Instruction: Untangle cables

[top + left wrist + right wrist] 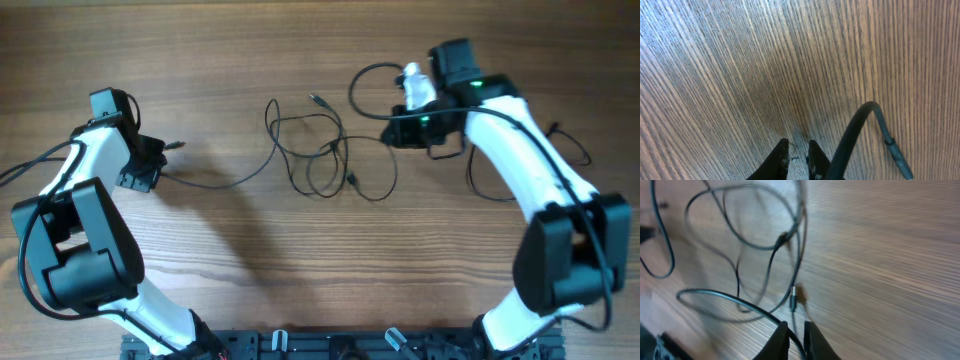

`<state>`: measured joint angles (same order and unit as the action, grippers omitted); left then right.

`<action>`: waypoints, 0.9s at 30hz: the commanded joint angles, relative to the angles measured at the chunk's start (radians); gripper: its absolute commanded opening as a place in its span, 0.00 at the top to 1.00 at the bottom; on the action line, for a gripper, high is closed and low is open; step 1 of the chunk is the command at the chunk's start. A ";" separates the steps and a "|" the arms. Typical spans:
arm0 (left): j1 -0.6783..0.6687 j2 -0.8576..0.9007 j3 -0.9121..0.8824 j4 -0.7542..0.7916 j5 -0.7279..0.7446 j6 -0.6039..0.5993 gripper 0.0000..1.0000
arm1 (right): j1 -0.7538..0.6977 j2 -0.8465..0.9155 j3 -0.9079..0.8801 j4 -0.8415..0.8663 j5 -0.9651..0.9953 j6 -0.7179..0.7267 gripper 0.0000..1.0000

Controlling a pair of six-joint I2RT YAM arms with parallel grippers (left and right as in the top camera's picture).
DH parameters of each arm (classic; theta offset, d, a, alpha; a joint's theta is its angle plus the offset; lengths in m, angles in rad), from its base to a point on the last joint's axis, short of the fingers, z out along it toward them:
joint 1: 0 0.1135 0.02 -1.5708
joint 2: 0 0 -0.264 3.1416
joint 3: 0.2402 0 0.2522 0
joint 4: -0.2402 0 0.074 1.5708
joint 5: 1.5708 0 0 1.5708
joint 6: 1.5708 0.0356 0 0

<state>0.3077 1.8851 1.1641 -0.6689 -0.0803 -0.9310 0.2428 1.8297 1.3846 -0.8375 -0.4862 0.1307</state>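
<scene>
**Mostly crosswise: cables strung between two barely parted pincers**

Seen from overhead, the cables (332, 147) lie on the counter (300, 270) near its middle, a knot of thin black loops. Their long axis runs from side to side. One strand leaves the knot and sags leftward to the left pincer (160, 168). Another curls rightward in a high loop towards the right pincer (390, 132). A small connector end (318, 99) pokes up and away from the knot, pointing at the far edge.

The left wrist camera shows the left pincer with only a sliver of wood visible between its fingers. A black cord arches up just beside the right-hand finger and drops to a dark plug (897, 159), which points down and right. The bottom edge cuts off the cord's lower end, so I cannot tell whether it touches the finger.

The right wrist picture is blurred. The right pincer's jaws stand narrowly apart, and a thin strand runs down into the gap, slimmer than the gap itself. Contact with either pad is not clear. Just beyond the tips, a silver-tipped plug (794, 300) stands nearly end-on to the fingers, with loops spreading out behind it.

The right forearm hides part of the loops on that side in the overhead view.
</scene>
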 commanded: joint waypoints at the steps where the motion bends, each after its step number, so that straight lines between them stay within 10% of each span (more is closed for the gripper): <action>1: -0.003 0.012 -0.012 0.005 0.002 -0.019 0.85 | 0.079 0.071 0.011 0.094 -0.120 0.003 0.73; 5: -0.003 0.012 -0.013 0.007 0.007 -0.019 0.84 | 0.146 0.091 0.011 0.222 -0.137 0.027 0.31; 12: -0.003 0.012 -0.012 0.011 0.028 -0.019 0.81 | 0.262 0.095 0.008 0.300 0.099 0.088 0.00; 21: -0.003 0.012 -0.012 0.014 0.040 -0.019 0.70 | 0.331 0.095 0.007 0.202 0.195 0.321 0.00; 27: -0.003 0.012 -0.012 0.022 0.047 -0.019 0.47 | 0.320 0.082 0.050 0.192 -0.063 0.050 0.00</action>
<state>0.3077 1.8851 1.1637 -0.6525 -0.0429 -0.9428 0.5678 1.9018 1.3849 -0.6422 -0.4244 0.2867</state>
